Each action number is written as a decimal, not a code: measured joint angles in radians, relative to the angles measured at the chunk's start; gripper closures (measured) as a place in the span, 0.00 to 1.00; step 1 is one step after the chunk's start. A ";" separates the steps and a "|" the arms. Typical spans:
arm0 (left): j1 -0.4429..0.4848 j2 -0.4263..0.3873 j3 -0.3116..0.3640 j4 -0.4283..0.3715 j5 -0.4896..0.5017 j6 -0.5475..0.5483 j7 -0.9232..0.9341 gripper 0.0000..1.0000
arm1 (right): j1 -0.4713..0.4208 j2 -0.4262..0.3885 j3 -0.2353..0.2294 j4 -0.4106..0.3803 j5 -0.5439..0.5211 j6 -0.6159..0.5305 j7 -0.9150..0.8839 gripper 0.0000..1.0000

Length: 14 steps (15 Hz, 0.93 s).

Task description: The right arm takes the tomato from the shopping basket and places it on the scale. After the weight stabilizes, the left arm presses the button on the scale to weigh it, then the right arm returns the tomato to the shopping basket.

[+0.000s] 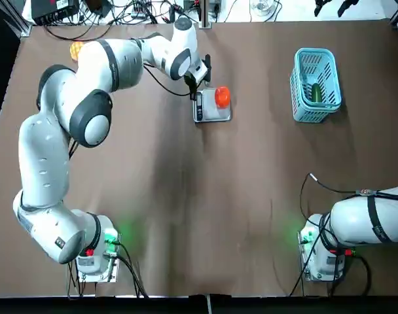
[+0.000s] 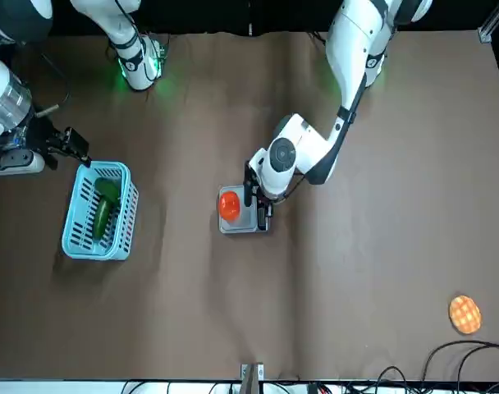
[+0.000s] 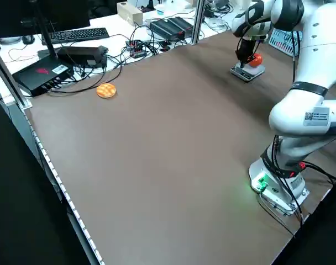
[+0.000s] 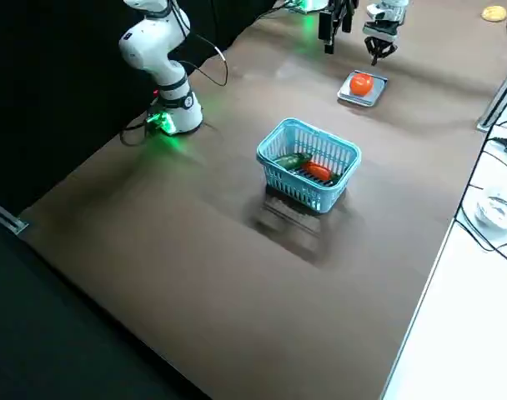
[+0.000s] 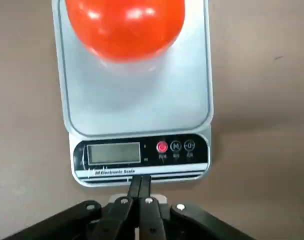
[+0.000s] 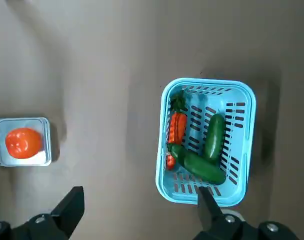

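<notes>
My left fingers point(image 5: 140, 184) are pressed together with nothing between them, poised over the scale's dark control strip point(image 5: 142, 155), the pink-ringed power button point(image 5: 162, 146) just to one side. Beyond them, on the platform of the scale point(image 5: 137, 100), sits the tomato point(image 5: 127, 25), round and glossy. It looks light, smooth enough to slip or roll, and I judge its skin would dent under a hard pinch; whether it is ripe-soft or a firm model I can't be sure from here. My right fingers point(image 6: 142, 215) stand wide apart, holding nothing, near the shopping basket point(image 6: 163, 150), where a carrot point(image 6: 177, 128) and green vegetables point(image 6: 202, 167) lie. Once the button is pressed, they should straddle the tomato at its widest girth, low enough not to squeeze it out, close gently, and lift straight up.
</notes>
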 joint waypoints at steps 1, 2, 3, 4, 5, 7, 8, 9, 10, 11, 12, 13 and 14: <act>-0.002 0.004 0.000 0.000 0.000 0.009 -0.002 0.99 | -0.001 0.001 -0.001 0.000 0.000 0.000 0.000 0.00; -0.003 0.008 0.000 0.000 0.000 0.016 -0.002 0.99 | -0.003 0.003 -0.002 0.000 -0.001 0.000 -0.001 0.00; -0.005 0.013 0.000 0.000 0.000 0.021 -0.002 0.99 | -0.006 0.005 -0.004 0.000 -0.002 0.000 -0.010 0.00; -0.009 0.017 0.001 0.000 0.000 0.025 -0.002 0.99 | -0.014 0.008 -0.004 0.002 -0.004 0.000 -0.038 0.00; -0.014 0.020 0.002 0.000 0.000 0.027 -0.002 0.99 | -0.030 0.013 -0.004 0.005 -0.005 0.001 -0.075 0.00; -0.021 0.028 0.003 0.000 0.000 0.033 -0.005 0.99 | -0.074 0.030 -0.005 0.022 -0.006 0.005 -0.134 0.00; -0.023 0.033 0.003 0.000 0.000 0.044 -0.009 0.99 | -0.095 0.039 -0.006 0.036 -0.006 0.004 -0.149 0.00; -0.025 0.039 0.004 0.000 0.000 0.059 -0.010 0.99 | -0.111 0.047 -0.007 0.047 -0.006 0.003 -0.159 0.00; -0.029 0.046 0.005 0.000 0.000 0.069 -0.013 0.99 | -0.119 0.051 -0.007 0.057 -0.006 0.001 -0.162 0.00; -0.032 0.052 0.007 0.000 0.000 0.075 -0.016 0.99 | -0.120 0.054 -0.007 0.063 -0.006 0.000 -0.162 0.00; -0.035 0.058 0.008 0.000 0.000 0.078 -0.018 0.99 | -0.120 0.055 -0.005 0.066 -0.006 0.000 -0.162 0.00; -0.037 0.061 0.009 0.001 0.000 0.081 -0.019 0.99 | -0.119 0.056 -0.003 0.068 -0.006 -0.001 -0.162 0.00; -0.038 0.063 0.010 0.001 0.000 0.082 -0.019 0.99 | -0.116 0.056 -0.001 0.070 -0.006 -0.001 -0.162 0.00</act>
